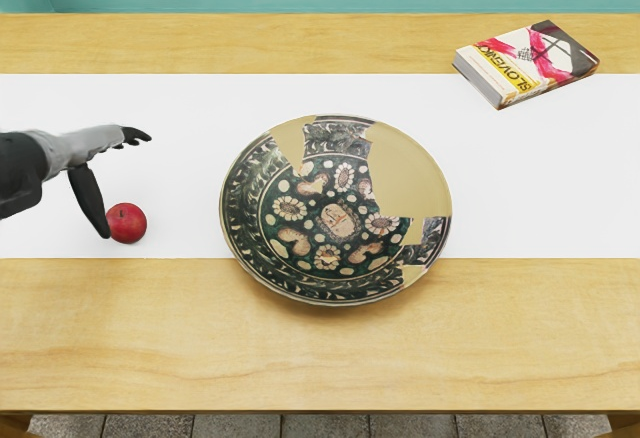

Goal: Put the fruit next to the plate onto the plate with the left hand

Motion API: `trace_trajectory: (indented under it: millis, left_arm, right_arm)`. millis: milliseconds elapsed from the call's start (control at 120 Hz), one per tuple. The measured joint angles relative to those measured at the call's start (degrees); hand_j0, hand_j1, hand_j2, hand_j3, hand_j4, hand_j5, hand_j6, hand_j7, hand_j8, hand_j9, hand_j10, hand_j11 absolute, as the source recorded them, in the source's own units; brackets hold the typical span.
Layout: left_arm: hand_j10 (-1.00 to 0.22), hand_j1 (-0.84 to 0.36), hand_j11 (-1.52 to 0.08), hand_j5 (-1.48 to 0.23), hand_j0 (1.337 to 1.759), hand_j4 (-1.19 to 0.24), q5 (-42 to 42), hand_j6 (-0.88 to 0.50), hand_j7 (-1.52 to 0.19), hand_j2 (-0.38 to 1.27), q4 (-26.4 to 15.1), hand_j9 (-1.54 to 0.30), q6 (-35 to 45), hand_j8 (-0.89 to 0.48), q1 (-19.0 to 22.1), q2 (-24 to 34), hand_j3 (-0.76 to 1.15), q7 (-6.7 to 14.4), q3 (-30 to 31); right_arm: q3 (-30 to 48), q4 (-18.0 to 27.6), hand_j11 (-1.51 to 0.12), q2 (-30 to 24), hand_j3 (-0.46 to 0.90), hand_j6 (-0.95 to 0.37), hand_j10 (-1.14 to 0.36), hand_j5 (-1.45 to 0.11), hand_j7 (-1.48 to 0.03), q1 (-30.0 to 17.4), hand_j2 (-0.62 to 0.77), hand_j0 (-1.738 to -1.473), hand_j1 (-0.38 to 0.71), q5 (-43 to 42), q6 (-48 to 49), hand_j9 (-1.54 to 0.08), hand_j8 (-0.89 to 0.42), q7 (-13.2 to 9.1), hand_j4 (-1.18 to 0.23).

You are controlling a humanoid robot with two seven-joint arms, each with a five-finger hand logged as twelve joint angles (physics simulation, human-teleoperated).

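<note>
Apple [126, 222]: small, red, lies on the white runner [520, 178], at the plate's 9 o'clock, well apart from the rim. Not lifted. Plate [240, 213]: large, patterned, centre of the runner, nothing on it. Left hand [88, 150]: enters from the left edge, sits at the apple's 10 o'clock, spread and holding nothing. One dark finger [90, 198] reaches down to just beside the apple's left flank; contact cannot be judged. Another points toward 3 o'clock. Right arm not visible. Book [525, 62] at the plate's 2 o'clock, partly on the runner and partly on the wooden table [320, 338]. Assessment: task at the approach stage; grasp, carry and placement all remain.
</note>
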Motion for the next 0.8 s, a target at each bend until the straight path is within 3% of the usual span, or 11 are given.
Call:
trace_trajectory:
  millis: [167, 367, 575, 800]
  left_arm:
    - [-0.12, 0.21, -0.15, -0.16, 1.658, -0.13, 3.2, -0.13, -0.15, 0.03, 0.0, -0.15, 3.2, -0.13, 5.2, -2.8, 0.00, 0.0, 0.3]
    - [-0.14, 0.19, -0.17, -0.17, 1.658, -0.14, 5.0, -0.14, -0.17, 0.03, 0.6, -0.17, 5.7, -0.14, 6.7, -2.8, 0.00, 0.0, 0.5]
    - [-0.14, 0.19, -0.18, -0.18, 1.658, -0.14, 7.8, -0.15, -0.18, 0.03, 3.1, -0.18, 10.4, -0.15, 10.4, -5.6, 0.00, 0.0, 0.6]
    - [-0.14, 0.20, -0.17, -0.17, 1.658, -0.14, 8.9, -0.14, -0.17, 0.03, 6.7, -0.17, 14.0, -0.14, 11.3, -7.8, 0.00, 0.0, 0.8]
  right_arm:
    - [0.0, 0.0, 0.00, 0.0, 0.00, 0.00, 0.00, 0.00, 0.00, 0.0, 0.00, -1.658, -0.35, 0.0, 0.1, 0.00, 0.00, 0.0, 0.00]
    - [0.1, 0.1, 0.00, 0.0, 0.00, 0.00, 0.00, 0.00, 0.00, 0.1, 0.00, -1.658, -0.35, 0.0, 0.1, 0.00, 0.00, 0.0, 0.00]
    - [0.0, 0.1, 0.00, 0.0, 0.00, 0.00, 0.00, 0.00, 0.00, 0.2, 0.00, -1.658, -0.35, 0.0, 0.1, 0.00, 0.00, 0.0, 0.00]
    - [0.0, 0.2, 0.00, 0.0, 0.00, 0.00, 0.00, 0.00, 0.00, 0.3, 0.00, -1.658, -0.35, 0.0, 0.1, 0.00, 0.00, 0.0, 0.00]
